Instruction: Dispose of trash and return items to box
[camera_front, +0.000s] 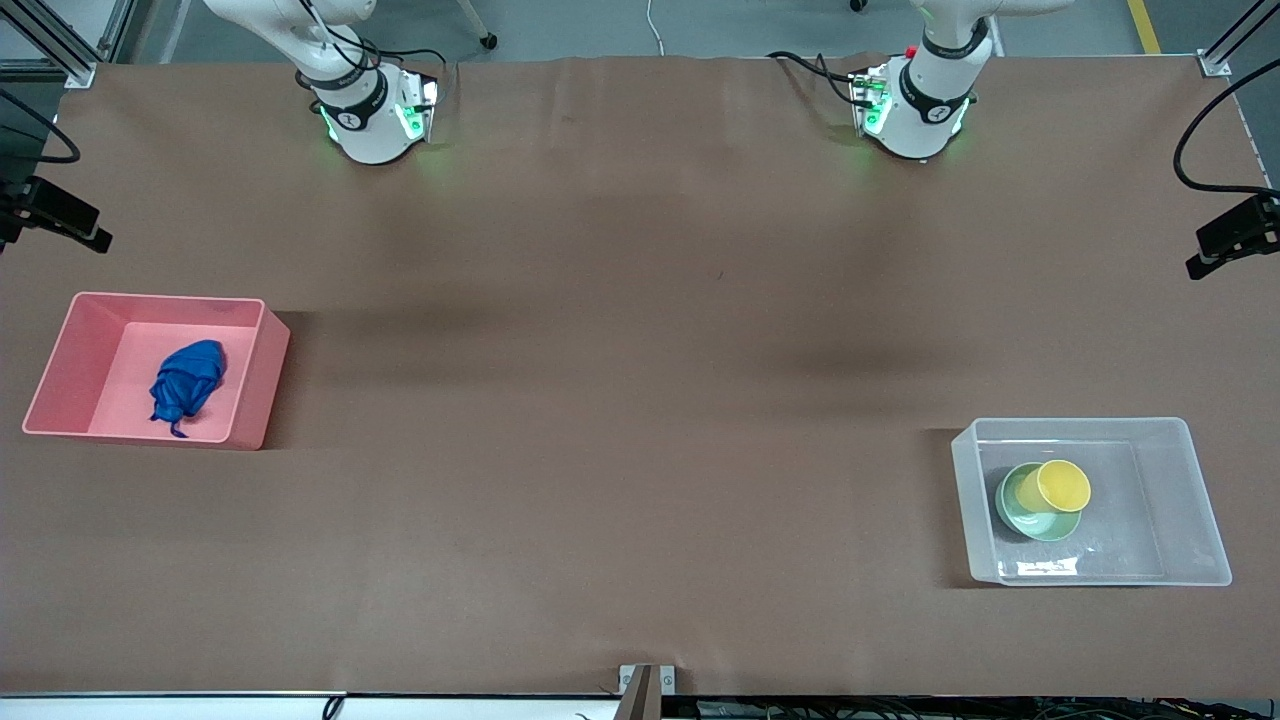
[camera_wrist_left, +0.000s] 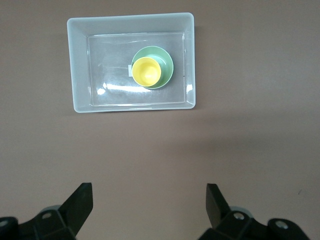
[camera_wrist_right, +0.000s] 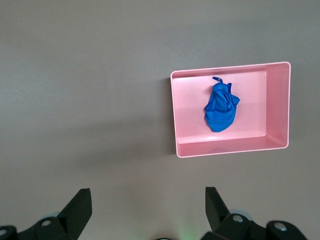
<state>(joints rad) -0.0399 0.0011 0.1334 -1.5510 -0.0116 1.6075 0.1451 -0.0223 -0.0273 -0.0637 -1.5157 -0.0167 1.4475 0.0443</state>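
Both jaws, left (camera_wrist_left: 149, 200) and right (camera_wrist_right: 148, 200), wide open, empty.

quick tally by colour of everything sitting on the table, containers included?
Blue: 1, trash wad in the pink bin
Pink: 1, bin
Yellow: 1, cup resting in the bowl
Mint green: 1, bowl in the clear box
Clear: 1, box
Total: 5

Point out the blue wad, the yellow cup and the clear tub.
blue wad (camera_front: 187, 385): front view, middle of the bundle.
yellow cup (camera_front: 1063, 486): front view, inside its mouth.
clear tub (camera_front: 1150, 500): front view, bare base.
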